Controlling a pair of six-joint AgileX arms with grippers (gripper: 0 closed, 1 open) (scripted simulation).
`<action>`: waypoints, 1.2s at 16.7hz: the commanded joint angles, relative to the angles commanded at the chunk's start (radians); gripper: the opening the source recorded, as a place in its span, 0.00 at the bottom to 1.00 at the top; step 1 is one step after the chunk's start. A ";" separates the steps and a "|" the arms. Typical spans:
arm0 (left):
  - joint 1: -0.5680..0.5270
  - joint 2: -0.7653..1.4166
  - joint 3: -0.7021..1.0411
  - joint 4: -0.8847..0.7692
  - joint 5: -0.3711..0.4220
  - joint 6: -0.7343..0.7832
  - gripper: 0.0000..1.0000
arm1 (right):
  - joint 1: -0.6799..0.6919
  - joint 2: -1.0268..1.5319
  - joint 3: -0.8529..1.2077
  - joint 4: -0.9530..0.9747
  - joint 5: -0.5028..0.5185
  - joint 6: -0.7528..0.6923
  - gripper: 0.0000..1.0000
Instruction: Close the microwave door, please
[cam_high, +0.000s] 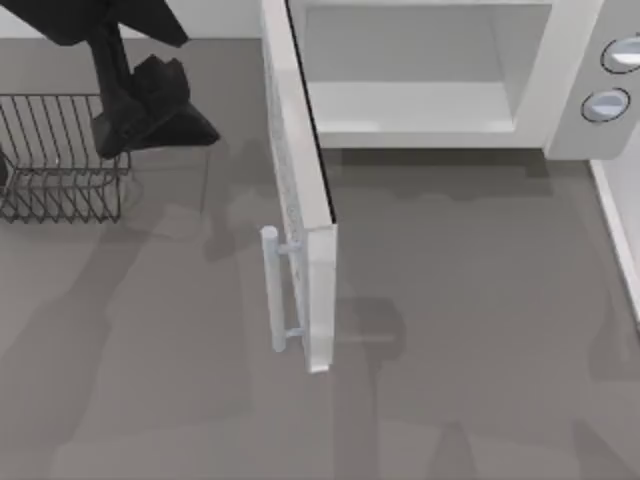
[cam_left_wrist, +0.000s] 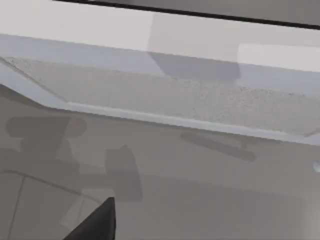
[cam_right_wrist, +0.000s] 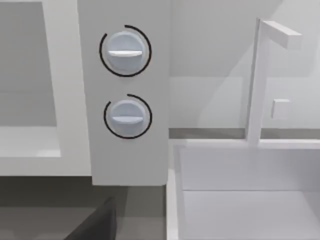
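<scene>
Two round grey knobs (cam_right_wrist: 125, 82) sit one above the other on the side panel of the microwave (cam_high: 560, 90), which stands at the far edge of the desk (cam_high: 470, 330) with its pale cavity exposed. The microwave door (cam_high: 300, 190) is swung wide, standing out from the cavity's left side toward the near edge, seen almost edge-on from above, with its pale vertical bar handle (cam_high: 272, 290) on the outer face near the free end. In the left wrist view that door's speckled window (cam_left_wrist: 175, 95) runs across the upper part of the scene. The left claw (cam_high: 150, 105) hangs at the far left, above the desk beside a dark wire rack (cam_high: 60, 160), well apart from the door and touching nothing that I can make out; whether its fingers are spread or closed I cannot tell. In the right wrist view a white sink (cam_right_wrist: 240, 170) lies just beside the microwave.
</scene>
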 joint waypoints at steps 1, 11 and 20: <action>-0.010 0.048 0.054 -0.040 0.012 0.025 1.00 | 0.000 0.000 0.000 0.000 0.000 0.000 1.00; -0.030 0.163 0.182 -0.133 0.041 0.084 1.00 | 0.000 0.000 0.000 0.000 0.000 0.000 1.00; -0.121 0.154 -0.104 0.182 0.015 -0.005 1.00 | 0.000 0.000 0.000 0.000 0.000 0.000 1.00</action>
